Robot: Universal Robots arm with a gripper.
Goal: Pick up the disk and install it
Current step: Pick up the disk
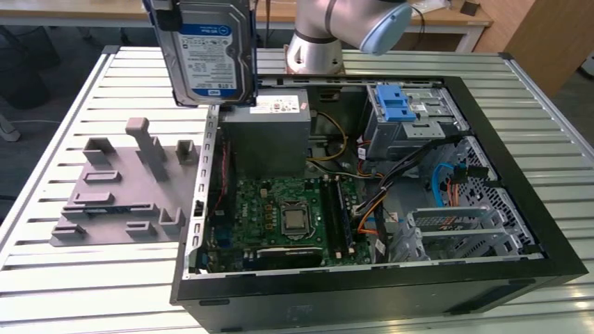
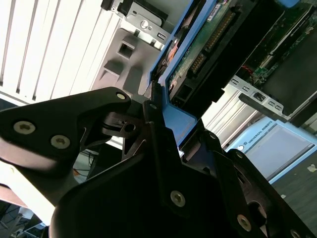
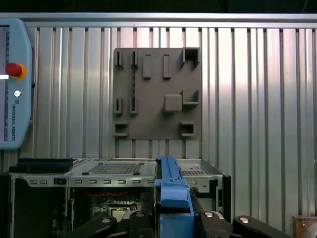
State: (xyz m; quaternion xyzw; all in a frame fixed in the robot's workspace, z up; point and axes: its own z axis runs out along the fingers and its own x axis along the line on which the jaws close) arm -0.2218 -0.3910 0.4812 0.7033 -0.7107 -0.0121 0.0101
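The disk, a silver-grey hard drive with a blue and white label in a blue bracket, hangs upright in the air. It is over the back left corner of the open computer case. My gripper is shut on its top end, a dark finger on each side. In the second wrist view the black fingers clamp the blue bracket, and the disk's green circuit side shows. In the first wrist view the bracket's edge stands between the fingers, above the case.
Inside the case are a grey power supply, a motherboard and a silver drive cage with a blue latch. A grey fixture plate with upright pegs lies on the slatted table. A teach pendant lies nearby.
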